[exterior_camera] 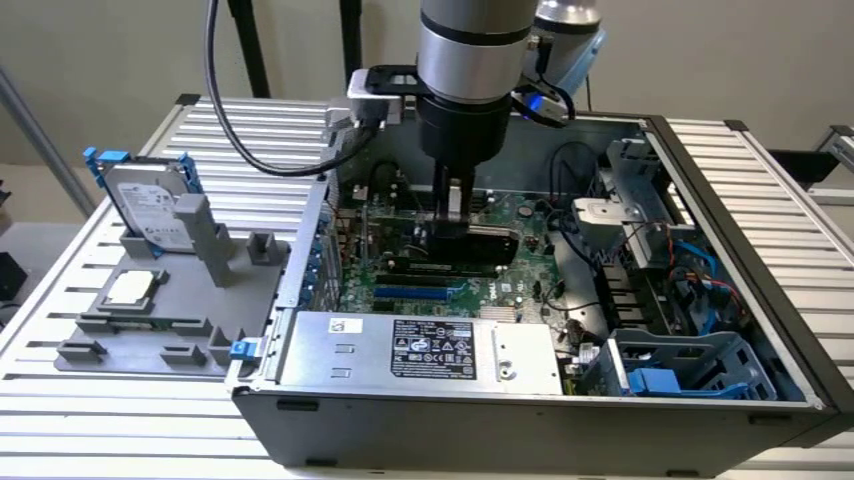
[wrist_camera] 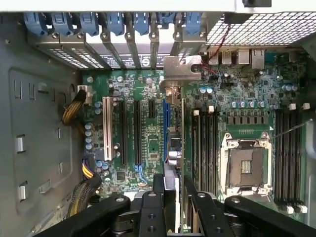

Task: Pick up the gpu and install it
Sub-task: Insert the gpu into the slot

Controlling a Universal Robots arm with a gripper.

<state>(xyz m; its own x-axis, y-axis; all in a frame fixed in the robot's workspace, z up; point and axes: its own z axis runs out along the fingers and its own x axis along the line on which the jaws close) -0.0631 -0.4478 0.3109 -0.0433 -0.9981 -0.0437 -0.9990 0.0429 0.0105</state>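
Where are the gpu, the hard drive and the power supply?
gpu (exterior_camera: 470,246), exterior view, black cover face.
hard drive (exterior_camera: 144,205), exterior view, silver top face.
power supply (exterior_camera: 416,349), exterior view, label sticker on top.

The arm (exterior_camera: 470,60) is a silver-grey cylinder with a black band and a black lower section. A black cable (exterior_camera: 234,110) loops beside it, and a blue connector (exterior_camera: 537,103) sits at its side. The gripper (wrist_camera: 173,207) has black linkage bars fastened with round silver screws.

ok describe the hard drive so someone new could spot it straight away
Start at the open computer case, then look to the grey holder beside it on the exterior view's left. The hard drive stands upright at its far end: a silver slab in a blue frame, unlike the low grey blocks nearby.
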